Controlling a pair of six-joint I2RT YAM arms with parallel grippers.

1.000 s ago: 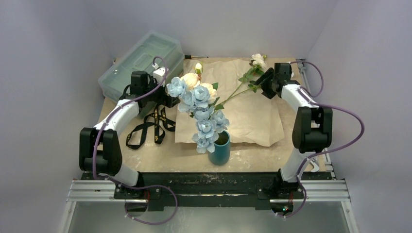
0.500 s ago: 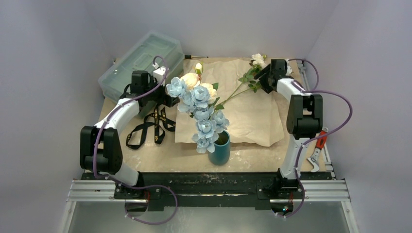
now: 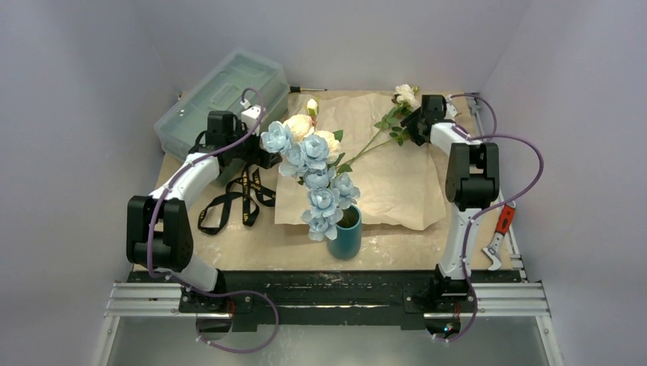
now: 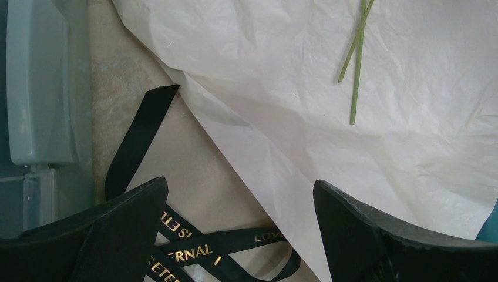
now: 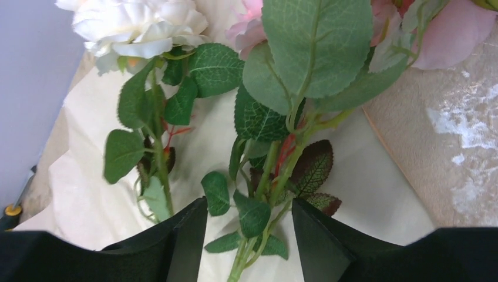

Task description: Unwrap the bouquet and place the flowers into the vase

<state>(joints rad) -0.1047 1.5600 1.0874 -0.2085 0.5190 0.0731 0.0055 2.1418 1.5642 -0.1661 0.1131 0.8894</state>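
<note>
The teal vase (image 3: 347,238) was seen upright near the front of the tabletop (image 3: 252,245), filled with pale blue blossoms (image 3: 319,179) and cream blooms. Other flowers (image 5: 276,158), green-leaved stems bearing a cream-white rose (image 5: 138,26) and pink petals, were laid on the spread tan paper (image 3: 397,183) at the far right. The right hand (image 5: 248,205) was held partly open astride those stems, not gripping them, and the left hand (image 4: 238,188) was spread wide and empty above the black ribbon (image 4: 205,249).

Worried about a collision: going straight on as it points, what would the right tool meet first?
Probably the leafy green stems lying on the kraft paper, which sit just ahead between its fingers; depth is unclear.
</note>
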